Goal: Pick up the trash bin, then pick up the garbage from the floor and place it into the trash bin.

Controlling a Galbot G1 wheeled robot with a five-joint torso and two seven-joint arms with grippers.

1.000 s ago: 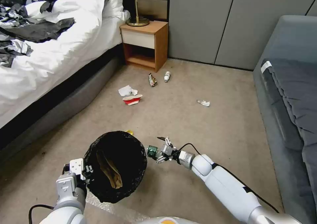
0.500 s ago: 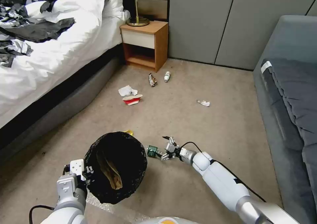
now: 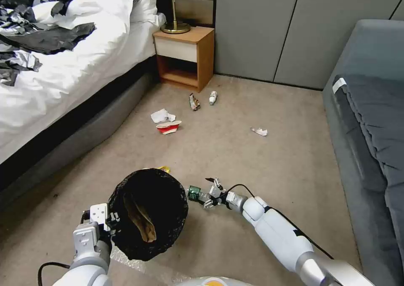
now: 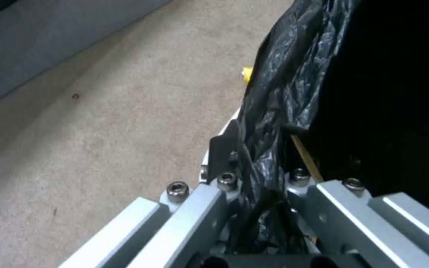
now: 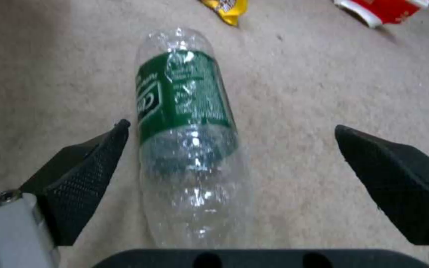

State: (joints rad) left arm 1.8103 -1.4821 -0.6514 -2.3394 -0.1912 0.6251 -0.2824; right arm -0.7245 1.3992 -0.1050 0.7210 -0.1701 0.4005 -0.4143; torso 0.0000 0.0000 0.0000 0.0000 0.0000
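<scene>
While the left gripper (image 3: 110, 223) pinches the near rim of the trash bin (image 3: 148, 213), its fingers (image 4: 223, 149) pressed onto the black bag that lines it, the bin hangs tilted above the carpet (image 3: 261, 168) with its mouth facing up. A crumpled tan paper bag (image 3: 141, 218) lies inside the bin.

Just beside the bin, on the side toward the sofa (image 3: 370, 121), the right gripper (image 3: 209, 192) sits low over the carpet with its fingers (image 5: 83, 175) spread wide on either side of a clear plastic bottle (image 5: 187, 134) with a green label. The bottle lies on its side between the two black pads, close to one pad; whether they touch cannot be told. The other pad stands clear of it.

Beyond the bin's far rim a yellow wrapper (image 3: 164, 168) peeks out on the floor. Farther from the bin, toward the nightstand (image 3: 185, 56), lie a red-and-white carton (image 3: 168, 127), a white tissue (image 3: 162, 116), a crumpled wrapper (image 3: 194, 102) and a small bottle (image 3: 213, 97). Another white scrap (image 3: 259, 131) lies apart from these, farther from the bin toward the sofa.
</scene>
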